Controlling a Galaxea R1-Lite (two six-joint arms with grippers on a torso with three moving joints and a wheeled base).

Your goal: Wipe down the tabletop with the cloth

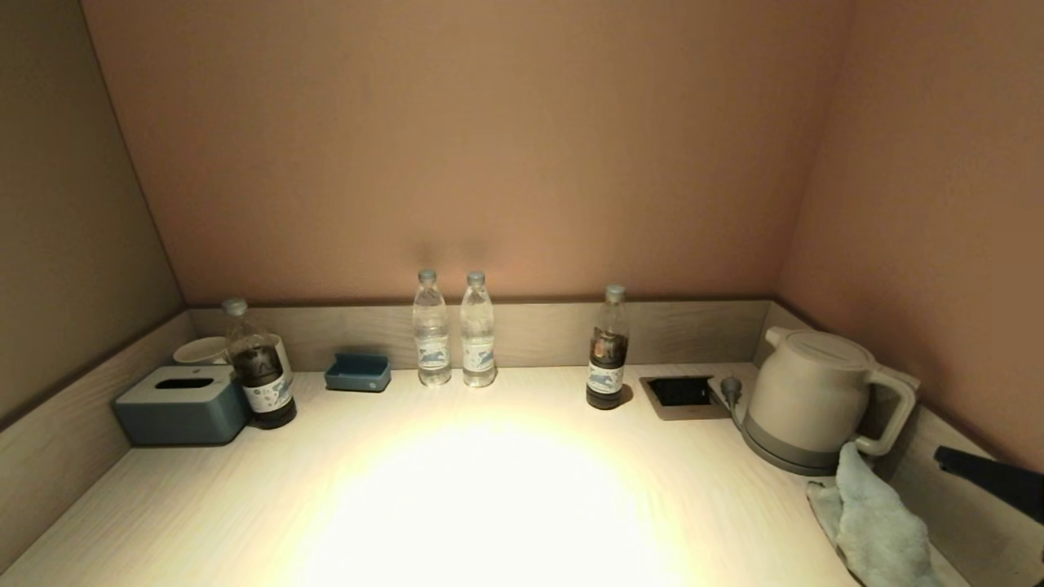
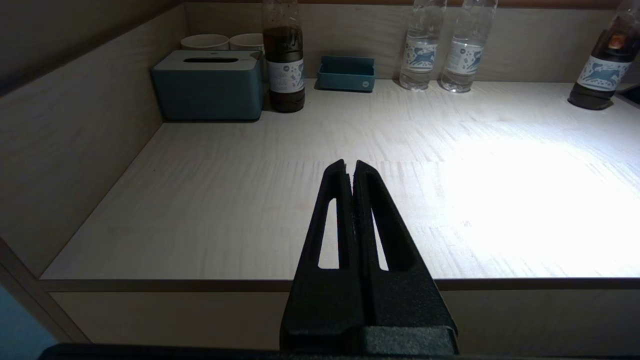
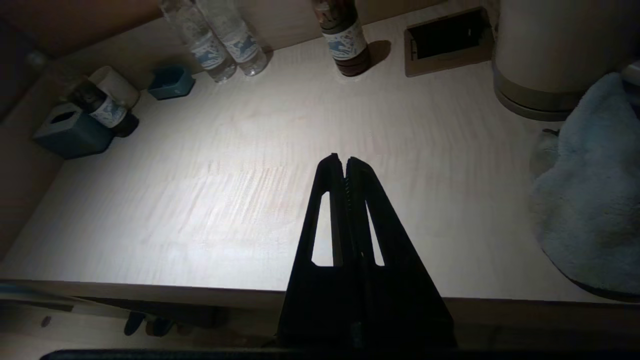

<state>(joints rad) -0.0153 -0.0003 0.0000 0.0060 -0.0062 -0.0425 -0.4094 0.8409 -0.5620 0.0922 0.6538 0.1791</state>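
The cloth (image 1: 873, 522) lies in a soft heap right beside the kettle (image 1: 811, 399), touching its base, on the side nearer the robot. Nothing is holding it yet. The right gripper (image 3: 345, 161) hangs over the near edge of the tabletop (image 1: 489, 489), off to the side of the kettle, with its fingers pressed together and empty. The left gripper (image 2: 348, 165) waits far from the kettle, also pinched closed and empty.

I think the first job is picking up the cloth. The right gripper should open wide, go toward the kettle, and pinch the fluffy top. It should go slowly, so it does not bump the kettle or the brown bottle (image 1: 607, 350) beyond it.
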